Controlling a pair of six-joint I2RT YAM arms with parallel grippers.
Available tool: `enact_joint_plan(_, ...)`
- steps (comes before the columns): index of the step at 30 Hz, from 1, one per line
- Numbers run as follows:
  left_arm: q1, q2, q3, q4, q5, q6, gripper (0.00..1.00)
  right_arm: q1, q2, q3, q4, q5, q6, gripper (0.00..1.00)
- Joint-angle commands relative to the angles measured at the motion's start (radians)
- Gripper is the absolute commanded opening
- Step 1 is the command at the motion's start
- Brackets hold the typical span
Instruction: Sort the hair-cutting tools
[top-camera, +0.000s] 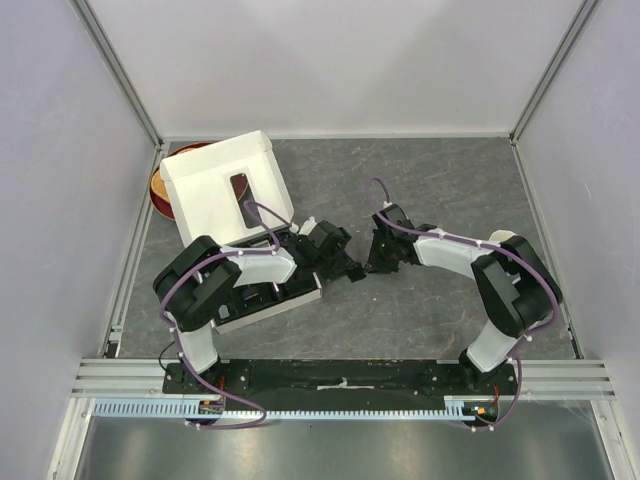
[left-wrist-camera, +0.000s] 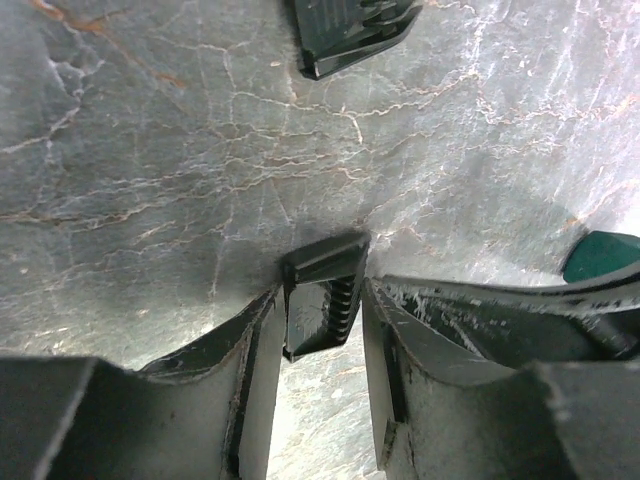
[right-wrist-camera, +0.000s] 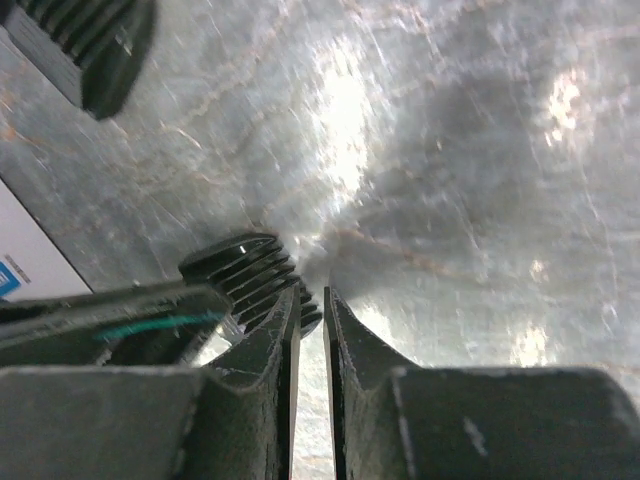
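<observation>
A small black comb guard (left-wrist-camera: 322, 275) stands tilted between my left gripper's (left-wrist-camera: 323, 290) fingertips, which touch it on both sides; the gripper is part open just above the grey table. In the top view my left gripper (top-camera: 352, 270) and right gripper (top-camera: 376, 262) meet tip to tip at mid-table. From the right wrist, the same comb guard (right-wrist-camera: 240, 265) lies against the outside of the right gripper's (right-wrist-camera: 312, 290) left finger. Its toothed end reaches the tips. Those jaws stand a narrow slit apart, and whether they pinch the teeth is hidden. The clipper, brush and cord are out of view.
Another black comb guard (left-wrist-camera: 350, 35) lies on the table a little beyond the grippers, also at the right wrist view's top left (right-wrist-camera: 90, 55). A white box (top-camera: 225, 190) stands at the back left, with a black tray (top-camera: 270, 300) under my left arm and a brown bowl (top-camera: 158, 190) behind the box.
</observation>
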Motion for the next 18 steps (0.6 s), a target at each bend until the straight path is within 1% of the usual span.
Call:
enact_joint_plan(1,-0.003,0.008,-0.045,0.024,-0.108,0.104,0.43,0.011,-0.076,-0.065,-0.032,0.033,0.025,0.22)
enact_joint_plan(5,-0.004,-0.004,-0.044,0.051,-0.111,0.176,0.38,0.011,-0.096,-0.08,-0.033,0.019,0.028,0.21)
enact_joint_plan(7,-0.004,-0.007,-0.051,0.089,-0.088,0.22,0.37,0.013,-0.092,-0.08,-0.033,0.019,0.034,0.21)
enact_joint_plan(9,-0.003,-0.009,-0.066,0.141,-0.051,0.256,0.37,0.011,-0.081,-0.077,-0.027,0.019,0.038,0.22)
enact_joint_plan(10,-0.003,-0.007,-0.071,0.185,-0.01,0.286,0.37,0.013,-0.078,-0.072,-0.024,0.019,0.038,0.21)
enact_joint_plan(13,-0.003,-0.003,-0.082,0.239,0.058,0.328,0.37,0.013,-0.056,-0.065,-0.018,0.026,0.043,0.22)
enact_joint_plan(15,-0.003,-0.003,-0.097,0.267,0.07,0.34,0.38,0.013,-0.041,-0.06,-0.013,0.029,0.046,0.21)
enact_joint_plan(16,-0.004,-0.004,-0.102,0.273,0.108,0.343,0.4,0.014,-0.038,-0.059,-0.01,0.03,0.051,0.21)
enact_joint_plan(18,-0.003,-0.007,-0.116,0.304,0.13,0.349,0.4,0.013,-0.024,-0.055,-0.006,0.03,0.052,0.21)
